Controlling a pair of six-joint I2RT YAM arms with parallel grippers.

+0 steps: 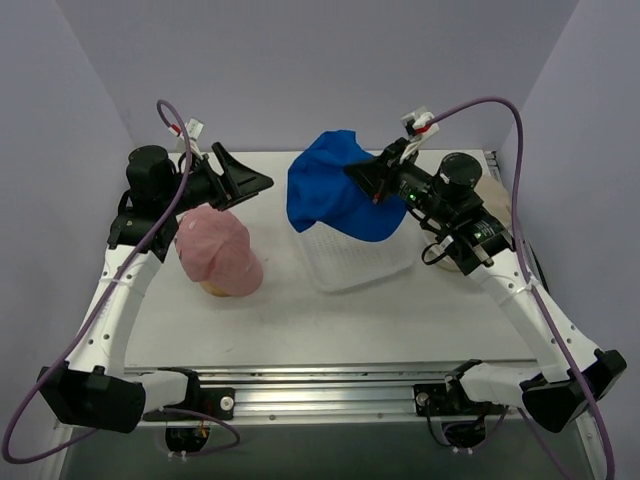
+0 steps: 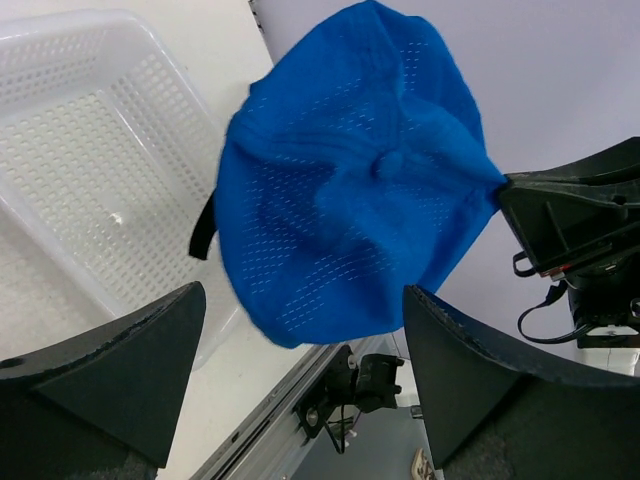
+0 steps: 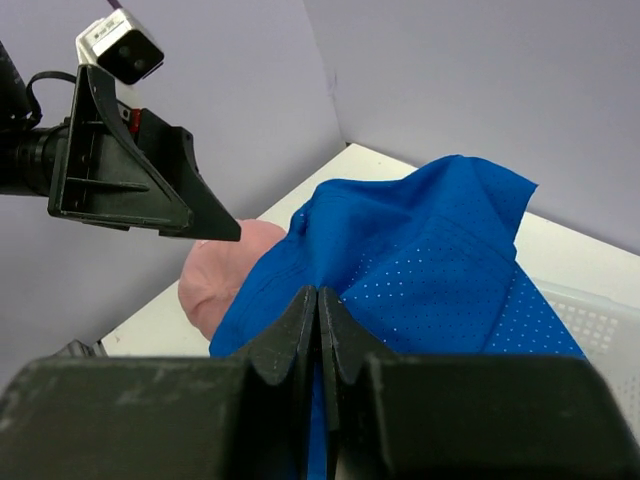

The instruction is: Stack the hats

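The arms are white with black joints and purple cables.

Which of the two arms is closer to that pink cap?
Left. The left gripper, open, hangs just beyond the pink cap; the right gripper is farther off, clamping the blue cap above the basket.

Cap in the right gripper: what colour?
The cap is bright blue with fine perforations; left wrist view shows it best.

one pink cap, one blue cap, one beige hat partly hidden, one lattice basket
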